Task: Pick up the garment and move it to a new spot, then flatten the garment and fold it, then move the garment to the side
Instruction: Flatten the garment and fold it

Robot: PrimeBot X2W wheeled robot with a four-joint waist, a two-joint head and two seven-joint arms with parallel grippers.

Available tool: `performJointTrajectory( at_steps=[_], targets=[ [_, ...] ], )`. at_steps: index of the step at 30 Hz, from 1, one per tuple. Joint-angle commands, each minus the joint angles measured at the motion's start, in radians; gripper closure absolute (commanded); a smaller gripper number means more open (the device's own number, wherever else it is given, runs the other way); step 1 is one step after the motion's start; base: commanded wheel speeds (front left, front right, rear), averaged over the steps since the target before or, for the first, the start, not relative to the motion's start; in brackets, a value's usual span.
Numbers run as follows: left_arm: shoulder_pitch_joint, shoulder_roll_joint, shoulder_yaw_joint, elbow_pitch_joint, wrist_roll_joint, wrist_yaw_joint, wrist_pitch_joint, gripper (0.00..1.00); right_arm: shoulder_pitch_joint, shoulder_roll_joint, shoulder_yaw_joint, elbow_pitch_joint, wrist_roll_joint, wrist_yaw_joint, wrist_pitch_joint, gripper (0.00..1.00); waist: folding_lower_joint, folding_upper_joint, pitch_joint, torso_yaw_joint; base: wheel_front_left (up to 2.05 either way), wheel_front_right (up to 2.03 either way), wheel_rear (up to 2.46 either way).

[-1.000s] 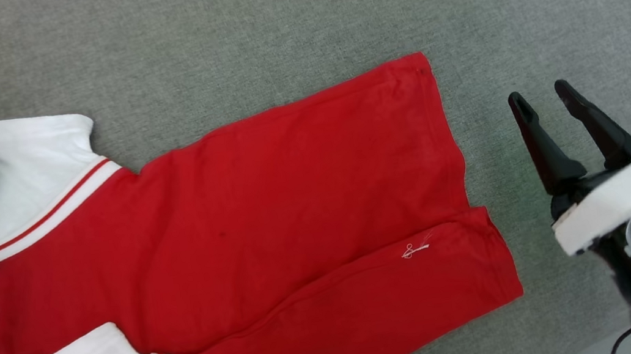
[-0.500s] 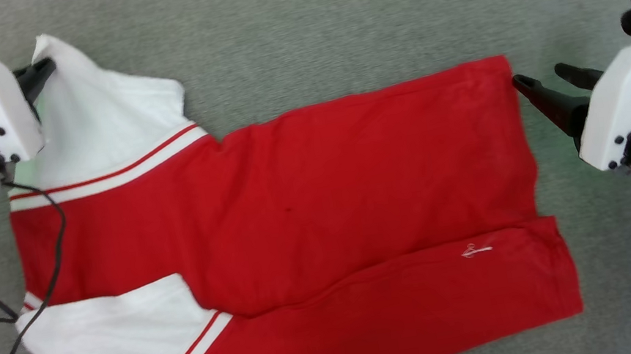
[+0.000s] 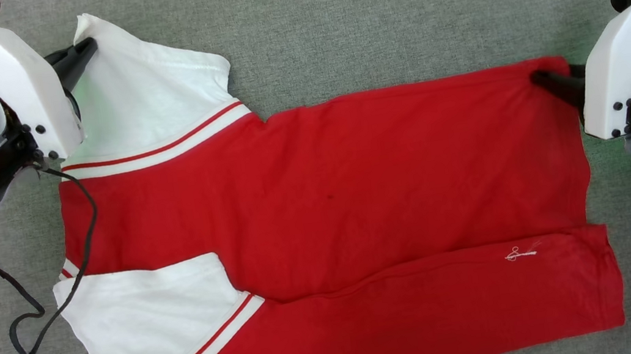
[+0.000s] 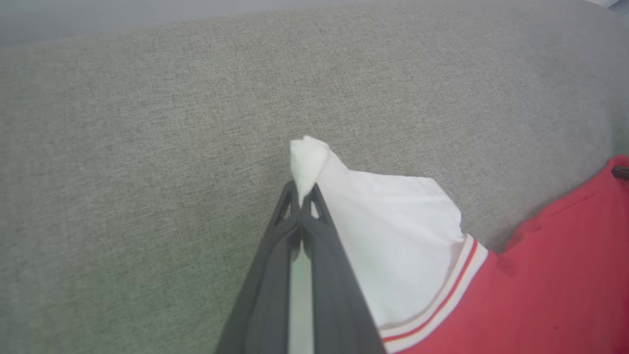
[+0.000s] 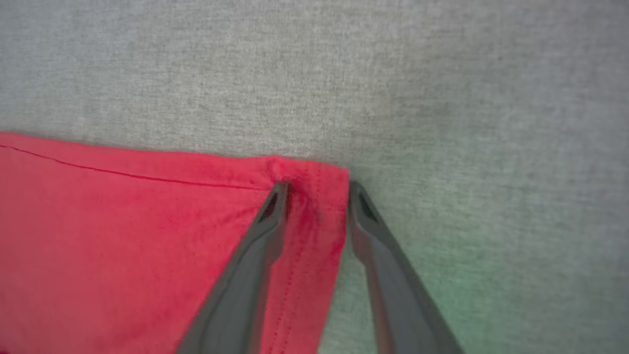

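At ten o'clock the left gripper (image 3: 89, 46) pinches the white sleeve tip of the garment (image 3: 355, 196), spread flat mid-surface on grey cloth (image 3: 390, 6), while at three o'clock the right gripper (image 5: 317, 191) stands apart, straddling its red hem corner.

1. The shirt (image 3: 355, 196) is red, with white sleeve ends and red-and-white stripes.
2. It lies spread across the middle of the frame, and its bottom edge is at the right.
3. A long fold line runs along its lower part.
4. The upper sleeve (image 3: 150, 101) points to the upper left, with its tip pinched up.
5. The lower sleeve (image 3: 151, 323) lies flat at the lower left.
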Motion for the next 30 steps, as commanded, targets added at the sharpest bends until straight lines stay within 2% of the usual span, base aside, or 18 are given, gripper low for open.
performJointTrajectory(
  at_steps=[1,6,12,17,25,30],
  targets=[
    [-0.001,-0.004,0.0,0.004,0.005,-0.008,-0.009,1.0,0.05,0.028,0.029,0.057,-0.002,0.0,0.037,1.0,0.0001,0.0,-0.005,-0.001,0.0,0.0,0.0],
    [0.027,-0.01,0.016,0.018,-0.019,-0.01,-0.037,1.0,0.039,0.013,0.049,0.055,-0.009,0.0,0.047,1.0,0.0001,0.0,-0.031,-0.009,0.0,0.0,0.0],
    [0.081,0.001,0.049,0.02,-0.042,-0.012,-0.093,1.0,0.03,-0.019,0.048,-0.003,-0.015,0.0,-0.022,1.0,0.0001,0.0,-0.092,-0.006,0.0,0.0,0.0],
    [0.168,0.016,0.083,-0.007,-0.061,0.003,-0.153,1.0,0.076,-0.045,0.037,-0.062,-0.013,0.0,-0.062,1.0,0.0001,0.0,-0.165,0.009,0.0,0.0,0.0],
    [0.437,0.039,0.133,-0.099,-0.106,0.054,-0.25,1.0,0.253,-0.052,0.007,-0.142,0.007,0.0,-0.087,1.0,0.0001,0.0,-0.311,0.043,0.0,0.0,0.0],
    [0.644,0.029,0.167,-0.161,-0.176,0.089,-0.287,1.0,0.399,-0.026,-0.032,-0.167,0.023,-0.001,-0.103,1.0,0.0001,0.0,-0.368,0.064,0.0,0.0,0.0]
  ],
)
